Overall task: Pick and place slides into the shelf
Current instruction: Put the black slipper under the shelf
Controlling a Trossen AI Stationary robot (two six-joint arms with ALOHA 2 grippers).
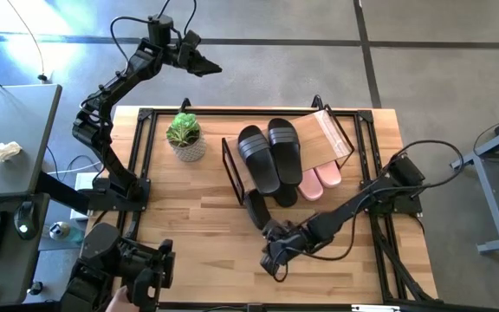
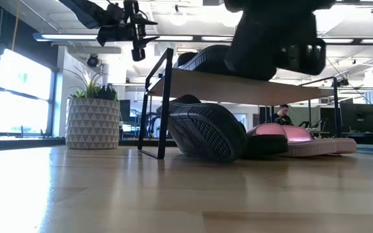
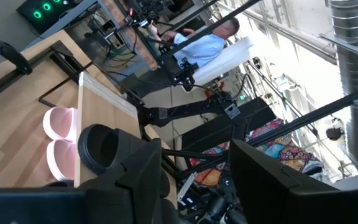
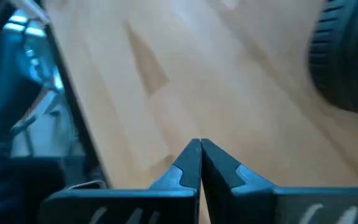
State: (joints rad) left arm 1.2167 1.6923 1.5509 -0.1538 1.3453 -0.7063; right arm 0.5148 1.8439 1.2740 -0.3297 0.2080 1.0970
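The shelf (image 1: 323, 139), a black wire frame with a light wood board, stands mid-table. Two black slides (image 1: 271, 154) lie side by side on the board. Two pale pink slides (image 1: 319, 180) lie under it at its right end. Another black slide (image 2: 206, 129) stands tipped on its edge on the table by the shelf's near left corner (image 1: 256, 208), its ribbed sole toward the near edge. My right gripper (image 1: 271, 263) hangs shut over bare wood near that slide, nothing between its fingers (image 4: 199, 149). My left gripper (image 1: 215, 67) is raised past the table's far edge, open and empty.
A potted green plant (image 1: 186, 137) in a patterned white pot stands left of the shelf. Black rails (image 1: 141, 156) frame the table's sides. Bare wood lies at the near left (image 1: 197, 234). A desk (image 1: 7, 165) with a keyboard stands off the table's left.
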